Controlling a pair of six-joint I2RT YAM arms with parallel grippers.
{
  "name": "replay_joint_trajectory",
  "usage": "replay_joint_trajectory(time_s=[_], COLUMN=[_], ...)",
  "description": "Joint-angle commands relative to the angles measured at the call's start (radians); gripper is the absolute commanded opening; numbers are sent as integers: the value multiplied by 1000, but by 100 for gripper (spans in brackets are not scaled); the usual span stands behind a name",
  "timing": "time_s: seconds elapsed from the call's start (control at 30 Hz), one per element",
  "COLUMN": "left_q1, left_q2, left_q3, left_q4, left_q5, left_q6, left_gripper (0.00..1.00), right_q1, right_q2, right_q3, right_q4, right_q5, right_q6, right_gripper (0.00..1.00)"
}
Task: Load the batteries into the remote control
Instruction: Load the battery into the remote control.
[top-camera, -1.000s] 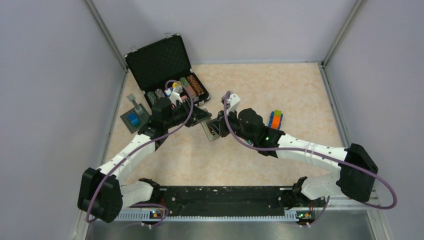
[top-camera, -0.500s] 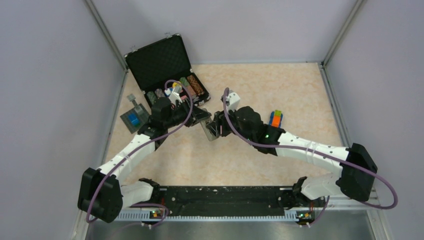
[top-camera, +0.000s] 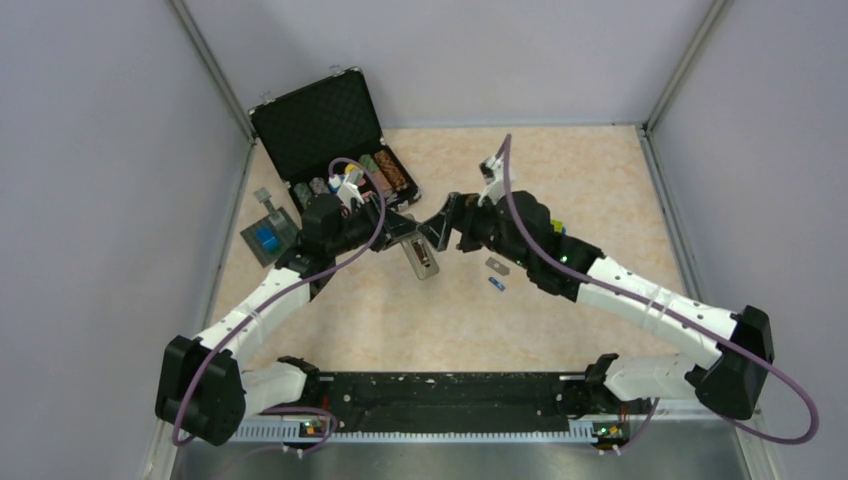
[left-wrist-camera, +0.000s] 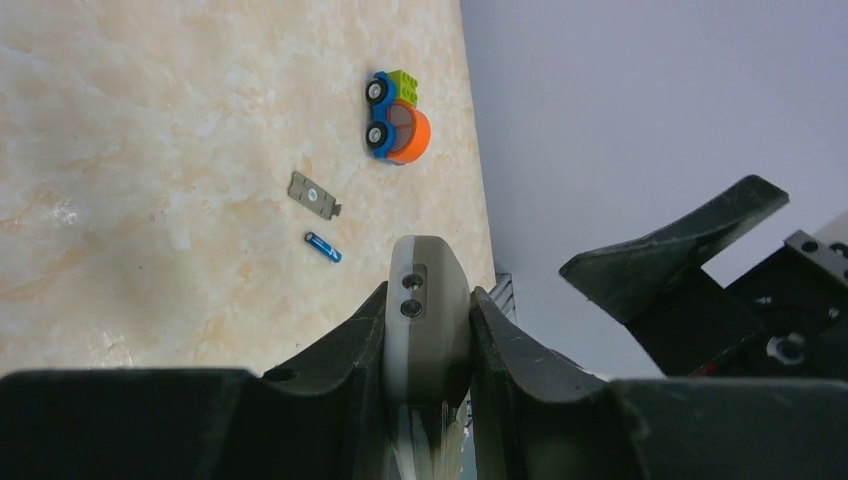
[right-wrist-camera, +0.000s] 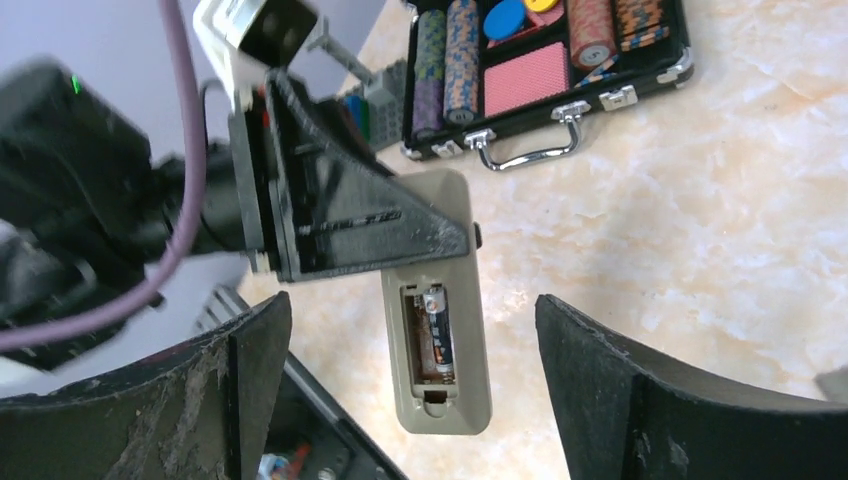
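Note:
My left gripper (top-camera: 405, 232) (left-wrist-camera: 430, 295) is shut on the top end of the remote control (top-camera: 421, 258) (left-wrist-camera: 428, 310) (right-wrist-camera: 440, 330), held back-side up well above the table. Its battery compartment lies open, with a dark grey battery (right-wrist-camera: 438, 325) seated in the right slot. The other slot looks empty. My right gripper (top-camera: 440, 225) (right-wrist-camera: 412, 300) hangs open above the remote, holding nothing. A blue battery (top-camera: 497, 284) (left-wrist-camera: 322, 247) lies on the table to the right of the remote. Beside it is a small grey cover plate (top-camera: 496, 266) (left-wrist-camera: 315, 195).
An open black case (top-camera: 335, 130) (right-wrist-camera: 540, 70) of chips stands behind the left gripper. A grey plate with a blue block (top-camera: 268, 240) lies at the left. A block toy car (left-wrist-camera: 397, 115) sits by the right forearm. Walls enclose the table on three sides.
My right gripper has opened wide and drawn back up and to the right, away from the remote. The blue battery and cover plate now show on the table. The left gripper kept still.

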Motion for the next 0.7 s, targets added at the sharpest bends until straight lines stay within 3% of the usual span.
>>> replay_joint_trajectory(time_s=[0.0,0.23,0.4,0.67], left_q1=[0,1,1,0], left_q2=[-30,-27,-15,-8], left_q3=[48,62,71,78], left_q4=[114,166,177,198], left_q5=[-21,-75,-72,-70], left_q6=[6,25,38,36], left_gripper=[0,0,0,0], right_q1=[-91,-114,-113,-111], right_q2=[-48,-48,24,22], right_q3=[91,38,43,-19], right_q4=[-151,-215,-222,-167], right_q5=[-48,-98,-247,-224], right_q6=[367,809,940,1071], right_gripper=[90,99,99,99])
